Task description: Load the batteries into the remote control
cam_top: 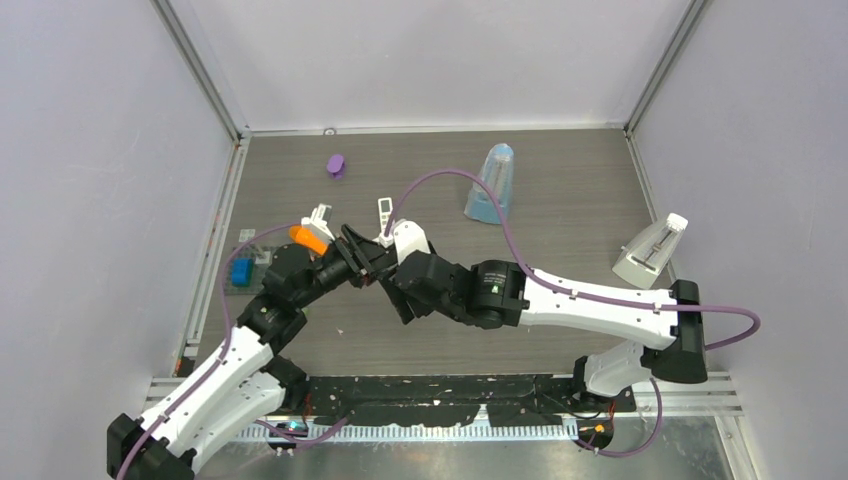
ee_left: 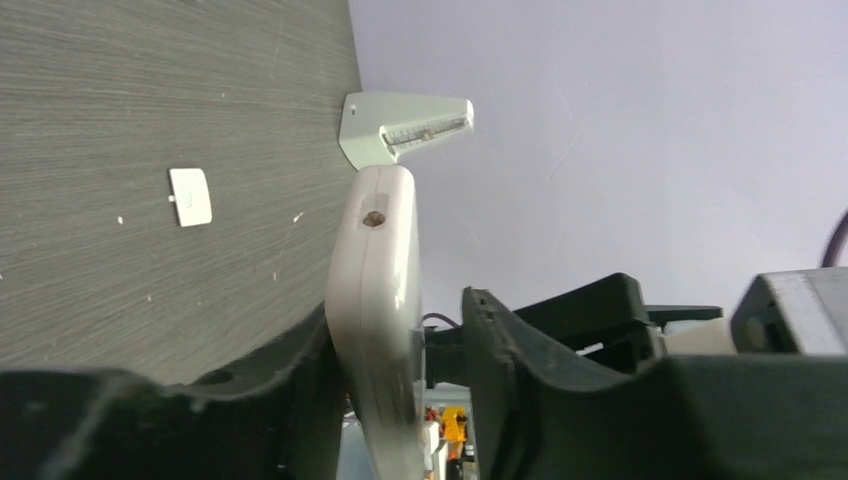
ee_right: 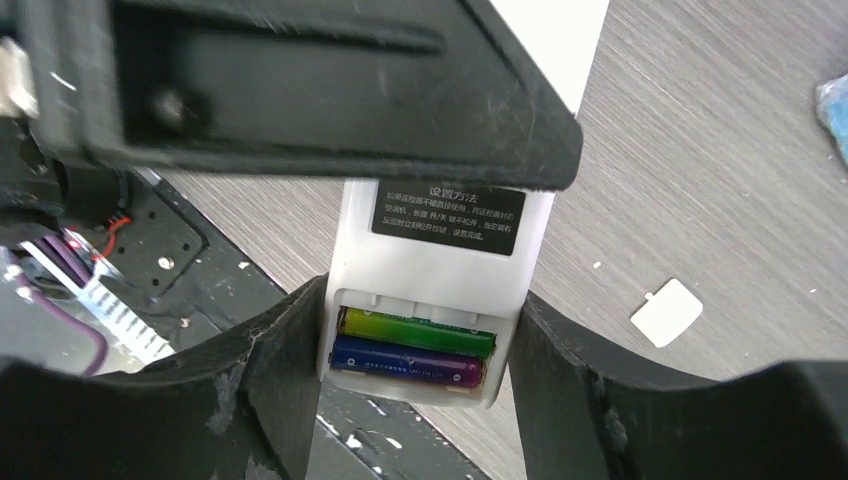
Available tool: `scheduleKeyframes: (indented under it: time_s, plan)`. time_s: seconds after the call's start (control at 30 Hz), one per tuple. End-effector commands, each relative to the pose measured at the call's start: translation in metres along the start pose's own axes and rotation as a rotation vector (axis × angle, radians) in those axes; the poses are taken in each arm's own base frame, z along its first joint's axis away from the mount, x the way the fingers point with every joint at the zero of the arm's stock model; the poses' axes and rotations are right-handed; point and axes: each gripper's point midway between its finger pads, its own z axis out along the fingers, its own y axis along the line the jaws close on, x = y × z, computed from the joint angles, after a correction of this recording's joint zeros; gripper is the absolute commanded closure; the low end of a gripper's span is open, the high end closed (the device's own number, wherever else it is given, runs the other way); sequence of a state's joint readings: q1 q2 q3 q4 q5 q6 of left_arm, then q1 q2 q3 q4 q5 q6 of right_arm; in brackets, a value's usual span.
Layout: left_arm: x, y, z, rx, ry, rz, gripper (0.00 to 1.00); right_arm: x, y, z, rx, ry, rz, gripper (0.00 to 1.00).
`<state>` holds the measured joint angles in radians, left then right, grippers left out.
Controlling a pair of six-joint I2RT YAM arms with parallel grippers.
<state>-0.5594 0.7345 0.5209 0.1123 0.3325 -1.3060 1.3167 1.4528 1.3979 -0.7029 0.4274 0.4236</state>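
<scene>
Open tabletop (cam_top: 575, 205) right of blue metronome (cam_top: 490, 185)

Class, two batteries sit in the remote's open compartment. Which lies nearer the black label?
The green-yellow battery: it sits on the side of the black label, while the blue-purple battery lies beyond it, by the end of the remote.

The remote control (ee_right: 432, 268) is glossy plastic, the table (ee_right: 700, 150) matt wood-grain.

Between my right jaws, which stand one on each side of it, the remote (ee_right: 432, 275) bears a black label (ee_right: 448, 218) just beyond the open battery bay. Its white heading reads 设置方法. The smaller lines below are too fine to read, as is the tiny print on the batteries (ee_right: 405, 362).
</scene>
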Motion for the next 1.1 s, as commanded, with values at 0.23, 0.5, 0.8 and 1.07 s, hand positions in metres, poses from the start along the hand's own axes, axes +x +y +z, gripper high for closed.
scheduleKeyframes:
  time_s: [0.23,0.5,0.8,1.07]
  plan:
    - [-0.001,-0.017,-0.017,0.137,0.048,0.083,0.47,-0.016,0.01,-0.029,-0.232,-0.16,-0.277,0.65]
    - [0.012,-0.029,-0.022,0.177,0.149,0.143,0.59,-0.017,0.012,-0.028,-0.28,-0.151,-0.324,0.65]
    - [0.028,-0.024,-0.028,0.19,0.241,0.155,0.61,-0.017,0.003,-0.024,-0.274,-0.138,-0.311,0.63]
    - [0.027,-0.017,-0.023,0.163,0.245,0.148,1.0,-0.019,-0.011,-0.026,-0.217,-0.158,-0.27,0.15]
